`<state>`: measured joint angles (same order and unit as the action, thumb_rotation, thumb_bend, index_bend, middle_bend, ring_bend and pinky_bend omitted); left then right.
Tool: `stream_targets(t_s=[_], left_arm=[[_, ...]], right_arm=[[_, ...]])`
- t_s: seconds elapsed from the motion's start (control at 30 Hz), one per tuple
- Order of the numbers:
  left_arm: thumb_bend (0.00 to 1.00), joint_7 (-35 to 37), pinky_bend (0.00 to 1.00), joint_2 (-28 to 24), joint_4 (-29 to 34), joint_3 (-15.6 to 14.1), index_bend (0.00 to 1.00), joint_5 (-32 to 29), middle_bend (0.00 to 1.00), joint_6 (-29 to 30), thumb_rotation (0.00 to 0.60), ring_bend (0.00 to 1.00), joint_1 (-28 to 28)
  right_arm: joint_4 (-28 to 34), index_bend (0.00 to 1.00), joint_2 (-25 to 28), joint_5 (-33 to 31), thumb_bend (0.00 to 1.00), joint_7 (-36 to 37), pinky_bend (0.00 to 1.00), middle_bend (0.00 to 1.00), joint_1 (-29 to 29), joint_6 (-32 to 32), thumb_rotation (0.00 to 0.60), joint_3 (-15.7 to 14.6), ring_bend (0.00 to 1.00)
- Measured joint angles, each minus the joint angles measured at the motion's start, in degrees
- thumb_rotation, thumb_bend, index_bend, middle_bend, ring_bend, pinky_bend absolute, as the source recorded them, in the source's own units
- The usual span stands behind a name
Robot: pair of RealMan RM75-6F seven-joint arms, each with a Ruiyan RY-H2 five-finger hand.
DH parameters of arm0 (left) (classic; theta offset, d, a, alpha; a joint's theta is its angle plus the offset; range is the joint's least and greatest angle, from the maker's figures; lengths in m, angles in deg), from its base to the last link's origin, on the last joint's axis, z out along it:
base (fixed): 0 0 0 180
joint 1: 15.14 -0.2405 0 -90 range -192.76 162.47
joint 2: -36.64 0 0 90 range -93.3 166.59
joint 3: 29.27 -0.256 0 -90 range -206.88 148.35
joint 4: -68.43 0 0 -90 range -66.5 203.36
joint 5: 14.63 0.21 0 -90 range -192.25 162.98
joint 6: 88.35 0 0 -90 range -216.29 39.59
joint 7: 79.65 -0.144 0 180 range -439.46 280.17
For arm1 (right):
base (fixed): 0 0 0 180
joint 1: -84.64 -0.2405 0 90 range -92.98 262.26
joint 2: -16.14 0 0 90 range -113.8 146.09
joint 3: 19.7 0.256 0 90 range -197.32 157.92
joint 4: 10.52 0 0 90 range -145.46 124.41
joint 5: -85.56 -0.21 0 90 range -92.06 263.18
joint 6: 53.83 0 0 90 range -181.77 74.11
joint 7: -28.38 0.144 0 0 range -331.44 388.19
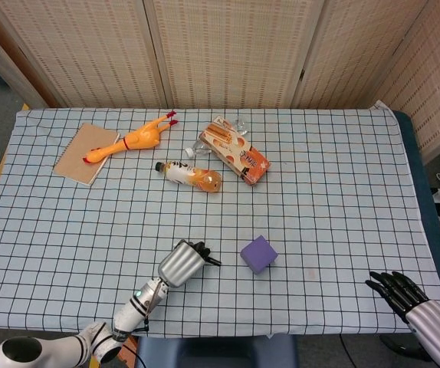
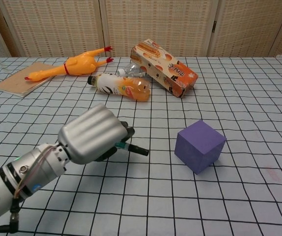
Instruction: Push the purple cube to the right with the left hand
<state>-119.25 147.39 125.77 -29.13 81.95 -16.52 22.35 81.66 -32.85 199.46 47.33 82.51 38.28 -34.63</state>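
The purple cube [image 1: 258, 254] [image 2: 200, 146] stands alone on the checked cloth, turned slightly so one corner faces me. My left hand [image 1: 182, 263] [image 2: 94, 135] is to the cube's left with a clear gap between them. Its fingers are curled in, and it holds a green marker pen, the black end pointing toward the cube. My right hand [image 1: 404, 295] hangs at the table's near right corner, dark fingers spread and empty; the chest view does not show it.
At the back of the table lie a yellow rubber chicken [image 1: 132, 139], a brown notebook [image 1: 86, 153], an orange drink bottle [image 1: 191, 175] on its side and an orange snack box [image 1: 234, 150]. The table's right edge [image 1: 427, 230] is far from the cube.
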Motion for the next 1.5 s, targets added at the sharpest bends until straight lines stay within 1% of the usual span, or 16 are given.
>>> stream_targets(t_s=[0.17,0.27,0.37,0.43,0.5,0.57,0.7,0.83,0.93,1.03,1.07,1.13,1.2,1.27,1.4,1.5], left_arm=[[0.55,0.72,0.95,-8.37,3.99,-2.43,0.75,0.02,0.78,3.57,0.600,0.81,-4.45],[0.54,2.19,0.95,-12.45,4.58,-3.93,0.71,-0.55,0.75,4.85,0.600,0.81,-7.37],[0.53,4.47,0.95,-15.00,4.53,-5.12,0.68,-1.99,0.73,5.05,0.600,0.81,-10.09],[0.52,5.93,0.95,-15.56,4.05,-5.64,0.64,-2.63,0.71,5.07,0.600,0.81,-11.28],[0.50,7.46,0.94,-15.79,3.04,-6.21,0.56,-3.31,0.68,4.65,0.600,0.81,-12.33],[0.49,8.20,0.94,-15.71,1.75,-6.53,0.46,-3.74,0.62,3.81,0.600,0.81,-12.80],[0.47,8.48,0.93,-14.87,-0.08,-6.46,0.31,-3.77,0.48,3.32,0.600,0.78,-13.19],[0.44,8.33,0.93,-15.50,1.44,-6.27,0.26,-3.87,0.38,2.58,0.600,0.77,-13.22],[0.42,7.64,0.93,-16.75,4.22,-6.20,0.23,-4.04,0.34,2.06,0.600,0.75,-13.33],[0.40,6.68,0.90,-18.51,7.88,-6.23,0.21,-3.98,0.29,2.24,0.600,0.72,-13.73],[0.40,6.37,0.87,-19.34,9.50,-6.24,0.20,-3.86,0.27,2.68,0.600,0.67,-14.00],[0.39,6.15,0.75,-20.78,12.21,-6.25,0.18,-3.62,0.21,3.77,0.600,0.50,-14.52],[0.38,6.59,0.50,-22.81,15.90,-6.28,0.16,-3.35,0.14,5.52,0.600,0.20,-15.35],[0.37,7.76,0.34,-24.91,19.50,-6.38,0.15,-3.19,0.10,7.47,0.600,0.07,-16.38],[0.36,13.74,0.22,-29.38,26.31,-6.95,0.14,-2.90,0.07,12.04,0.600,0.01,-19.24],[0.35,19.26,0.19,-31.35,28.37,-7.84,0.02,-2.72,0.02,14.49,0.600,0.00,-21.28]], right_arm=[[0.79,0.00,-0.36,0.08,0.15,-1.61,0.00,0.00,-0.32,-1.59,0.600,0.02,0.00],[1.41,0.00,-0.58,-0.06,0.15,-2.64,0.00,0.00,-0.54,-2.48,0.600,0.11,0.00],[1.95,0.00,-0.80,-0.62,0.15,-3.52,0.00,0.00,-0.65,-3.22,0.600,0.30,0.00],[2.34,0.00,-0.94,-1.16,0.15,-4.05,0.00,0.00,-0.73,-3.73,0.600,0.49,0.00],[2.67,0.00,-1.06,-1.60,0.15,-4.50,0.00,0.00,-0.81,-4.19,0.600,0.66,0.00],[2.91,0.00,-1.14,-1.72,0.15,-4.83,0.00,0.00,-0.90,-4.55,0.600,0.73,0.00],[3.18,0.00,-1.26,-1.61,0.15,-5.54,0.00,0.00,-0.97,-4.89,0.600,0.72,0.00],[3.19,0.00,-1.22,-1.83,0.15,-5.45,0.00,0.00,-0.95,-4.79,0.600,0.80,0.00],[3.08,0.00,-1.13,-1.92,0.15,-5.14,0.00,0.00,-0.82,-4.30,0.600,0.86,0.00],[2.87,0.00,-1.04,-1.90,0.15,-4.85,0.00,0.00,-0.58,-3.66,0.600,0.89,0.00],[2.82,0.00,-1.02,-1.87,0.15,-4.81,0.00,0.00,-0.51,-3.51,0.600,0.89,0.00],[2.75,0.00,-0.98,-1.78,0.15,-4.77,0.00,0.00,-0.35,-3.20,0.600,0.87,0.00],[2.69,0.00,-0.98,-1.59,0.15,-4.83,0.00,0.00,-0.18,-2.86,0.600,0.84,0.00],[2.62,0.00,-1.01,-1.32,0.15,-4.97,0.00,0.00,-0.03,-2.56,0.600,0.79,0.00],[2.54,0.00,-1.07,-1.04,0.15,-5.18,0.00,0.00,0.13,-2.34,0.600,0.72,0.00],[2.48,0.00,-1.18,-0.68,0.15,-5.72,0.00,0.00,0.37,-2.11,0.600,0.61,0.00]])
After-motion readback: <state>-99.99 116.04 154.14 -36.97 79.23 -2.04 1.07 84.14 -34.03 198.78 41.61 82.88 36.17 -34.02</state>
